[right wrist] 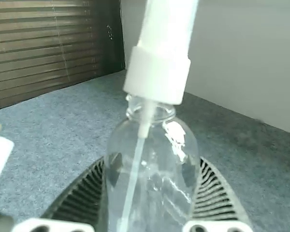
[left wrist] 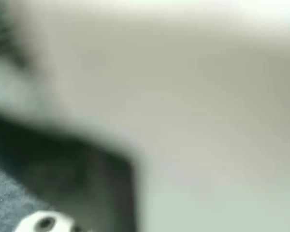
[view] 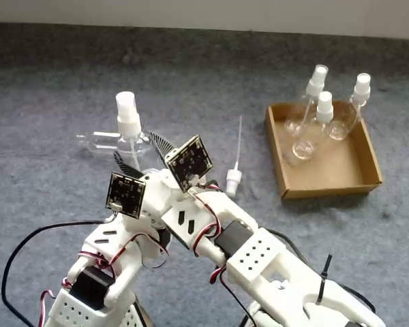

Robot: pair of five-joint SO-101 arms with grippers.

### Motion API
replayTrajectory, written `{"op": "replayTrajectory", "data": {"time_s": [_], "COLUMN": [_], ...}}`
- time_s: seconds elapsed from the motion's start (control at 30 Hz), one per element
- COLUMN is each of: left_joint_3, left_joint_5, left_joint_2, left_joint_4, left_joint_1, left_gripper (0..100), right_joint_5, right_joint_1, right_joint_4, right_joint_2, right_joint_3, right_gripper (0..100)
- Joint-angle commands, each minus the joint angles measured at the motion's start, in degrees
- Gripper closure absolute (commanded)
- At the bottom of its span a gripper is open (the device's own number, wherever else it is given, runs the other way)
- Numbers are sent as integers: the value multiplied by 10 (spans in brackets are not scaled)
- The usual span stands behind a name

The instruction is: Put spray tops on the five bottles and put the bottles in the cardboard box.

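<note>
Right gripper (right wrist: 152,205) clamps clear plastic bottle (right wrist: 152,159), toward left edge of worktop (view: 48,88); white spray top (right wrist: 158,72) sits tilted on neck. Risk: off-axis push jams top, twists bottle loose.

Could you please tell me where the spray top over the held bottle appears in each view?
High view: spray top left of centre, beyond the arms.
Left wrist view: too blurred to tell.
Right wrist view: spray top close up, over the bottle in the right gripper.
Shared landmark: grey table cover.
</note>
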Motion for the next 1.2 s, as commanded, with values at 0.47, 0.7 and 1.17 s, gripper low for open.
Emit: {"op": "replayTrajectory", "data": {"time_s": [0.47,0.7,1.17], "left_joint_3": [-29,-7,-10], "left_joint_5": [6,6,6], "left_joint_2": [-7,-7,-7], "left_joint_4": [-55,-58,-58], "left_joint_1": [-104,-105,-106], "left_gripper": [995,995,995], "right_joint_5": [-2,-1,0], "right_joint_1": [16,50,77], "right_joint_4": [127,126,123], "right_joint_2": [-111,-111,-111], "right_joint_3": [-36,5,42], "right_gripper": [906,906,906]}}
